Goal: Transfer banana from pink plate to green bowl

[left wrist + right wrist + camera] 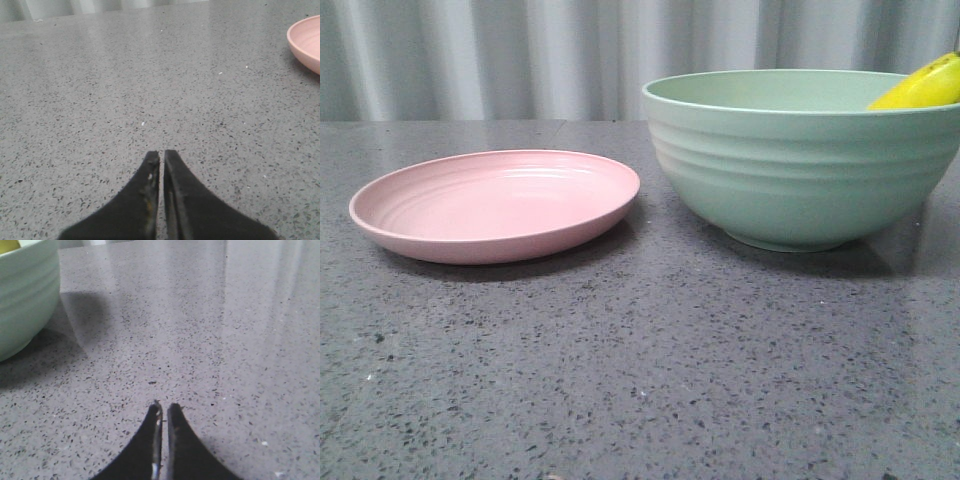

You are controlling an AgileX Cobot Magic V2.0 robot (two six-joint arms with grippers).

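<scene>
On the speckled grey surface (620,380), the green bowl (800,170) stood just beside the pink plate (495,205), which lay bare. The banana (923,88) rested inside the bowl, one yellow end leaning above its rim, so the transfer looked complete, with nothing left but to keep clear. The left end effector (161,159) hung low over the surface, fingers pressed nearly together and empty; the right end effector (163,410), equally narrow and empty, sat near the bowl.
</scene>
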